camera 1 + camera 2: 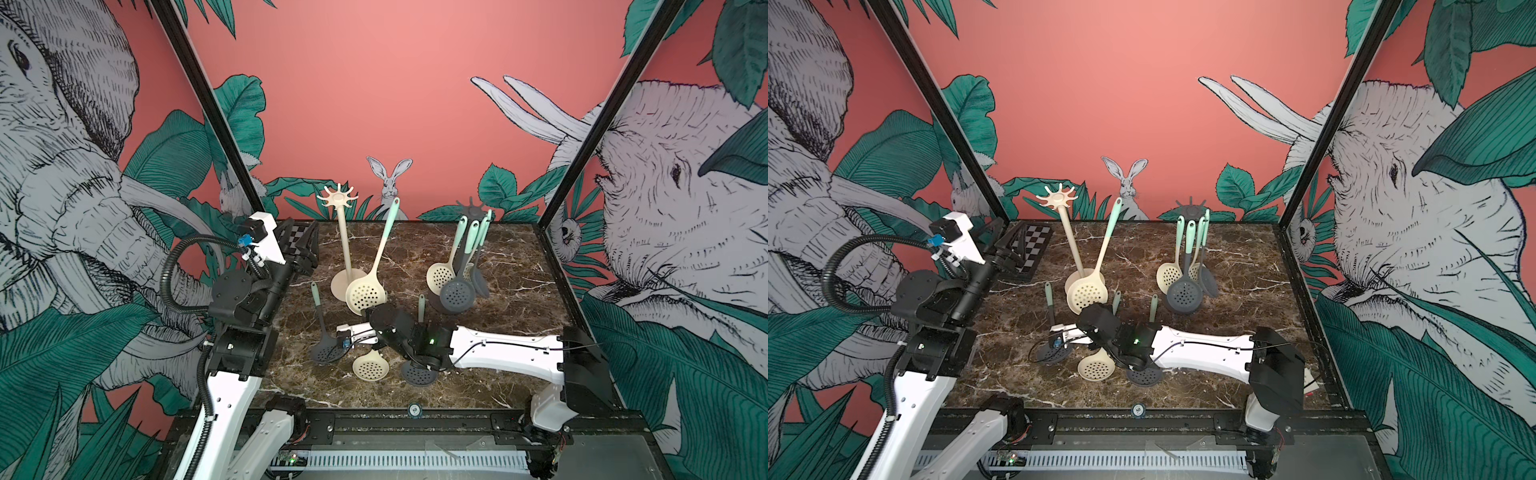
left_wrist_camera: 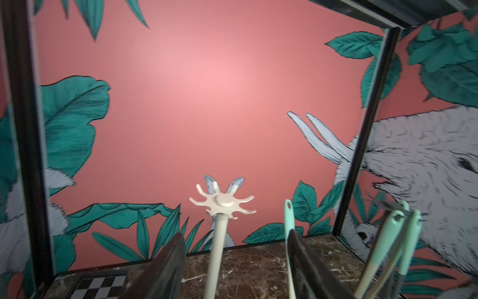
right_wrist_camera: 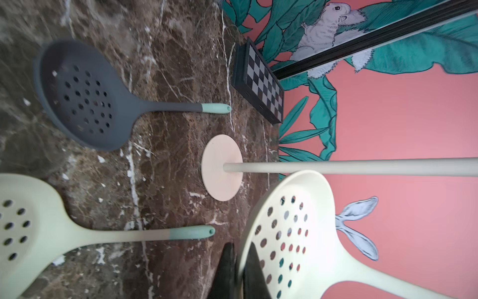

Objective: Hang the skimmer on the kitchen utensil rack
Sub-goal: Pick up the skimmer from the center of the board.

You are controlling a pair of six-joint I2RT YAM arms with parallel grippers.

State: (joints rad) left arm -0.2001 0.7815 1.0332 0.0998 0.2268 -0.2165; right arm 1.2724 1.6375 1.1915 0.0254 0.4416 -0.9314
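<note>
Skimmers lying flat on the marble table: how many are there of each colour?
Dark grey skimmers: 2
Cream skimmer: 1
Total: 3
Left out: the raised cream skimmer pinched by the right gripper.

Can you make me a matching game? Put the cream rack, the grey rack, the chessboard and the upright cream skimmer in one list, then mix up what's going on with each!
Things
1. cream rack
2. grey rack
3. chessboard
4. upright cream skimmer

Clues
A. pinched by the right gripper
B. lying in the table's far left corner
C. hooks bare
D. skimmers hang from it

Pairs: 1-C, 2-D, 3-B, 4-A
</note>
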